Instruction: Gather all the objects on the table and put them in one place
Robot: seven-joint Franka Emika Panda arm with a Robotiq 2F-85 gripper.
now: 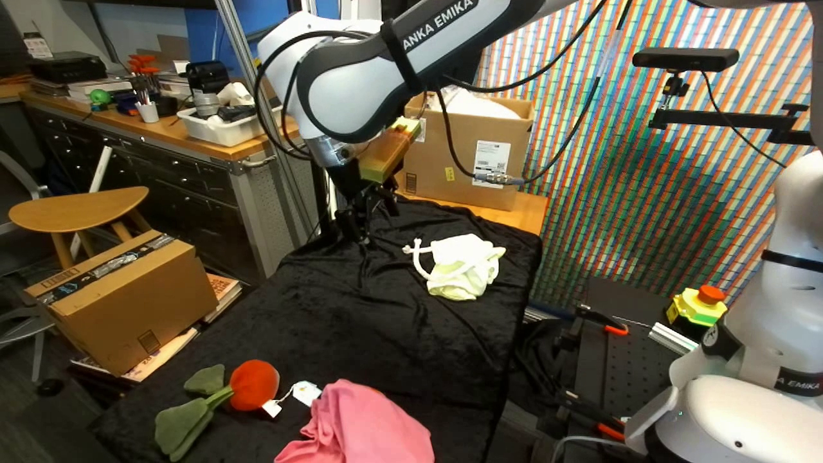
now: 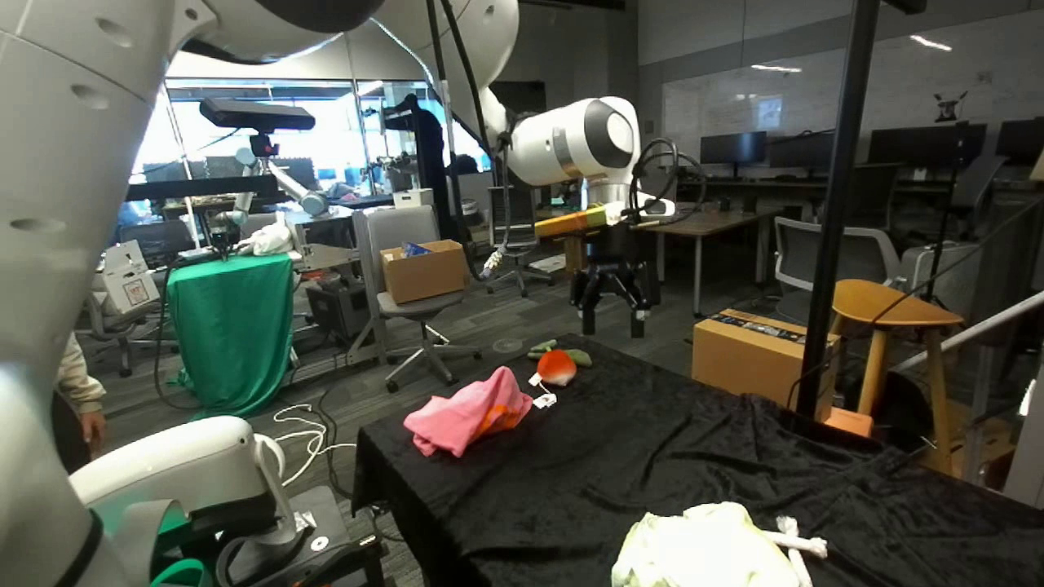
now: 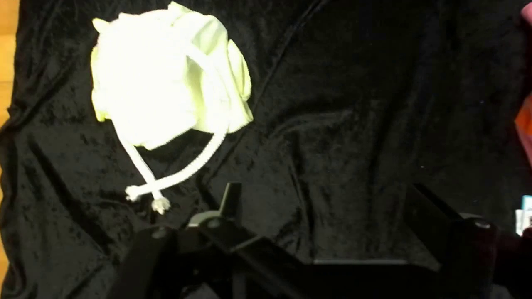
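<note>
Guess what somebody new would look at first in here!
Probably the bright pink cloth, bunched on the black table near the red ball with its green leaves. Next, the cream-white heap with a white rope, very bright on another part of the table, apart from them. Then the robot's black fingers, hanging open above the table with nothing between them.
</note>
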